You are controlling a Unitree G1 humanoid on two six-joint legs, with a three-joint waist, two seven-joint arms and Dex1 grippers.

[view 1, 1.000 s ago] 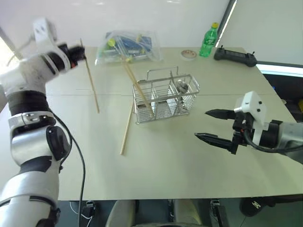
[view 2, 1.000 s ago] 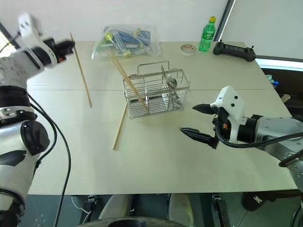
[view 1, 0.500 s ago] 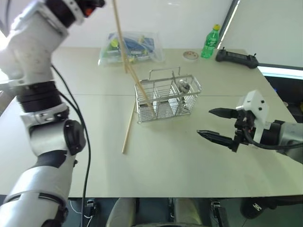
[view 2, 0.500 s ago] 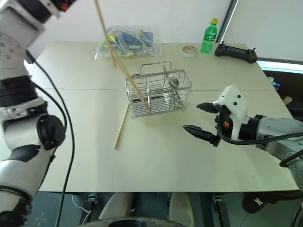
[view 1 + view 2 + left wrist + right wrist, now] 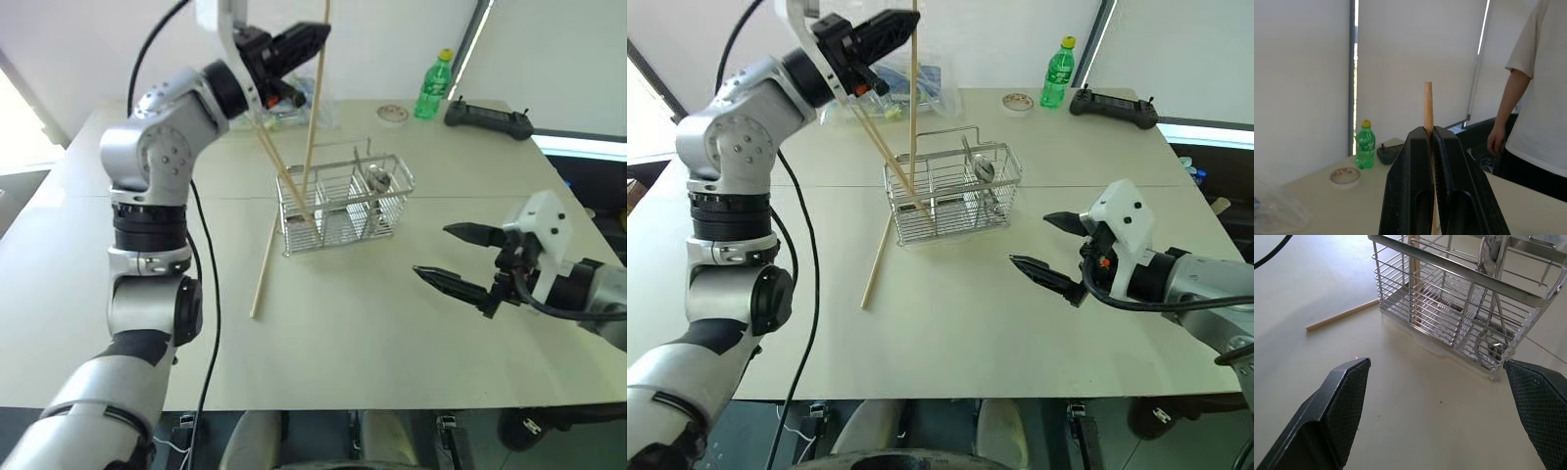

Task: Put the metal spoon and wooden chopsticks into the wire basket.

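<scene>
My left gripper point(image 5: 306, 41) is shut on one of the wooden chopsticks point(image 5: 312, 127), holding it almost upright; the left wrist view shows that stick's top point(image 5: 1428, 103) between the closed fingers. Its lower end reaches the left end of the wire basket point(image 5: 390, 211). Two more chopsticks lean in the same end. A fourth point(image 5: 263, 269) lies flat on the table, left of the basket. The metal spoon point(image 5: 377, 178) stands in the basket's right compartment. My right gripper point(image 5: 431, 251) hangs open to the right of the basket, holding nothing; its wrist view looks at the basket point(image 5: 1459, 298).
A clear plastic bag point(image 5: 279, 98) lies behind the basket. A green bottle point(image 5: 432, 86), a small dish point(image 5: 392, 114) and a black controller point(image 5: 487, 117) sit at the table's far right. A person point(image 5: 1537, 98) stands beyond the table.
My left arm has swung its chopstick rightward from over the table's left side to the basket, tipping it from slanted to nearly upright. The right gripper has stayed put and open.
</scene>
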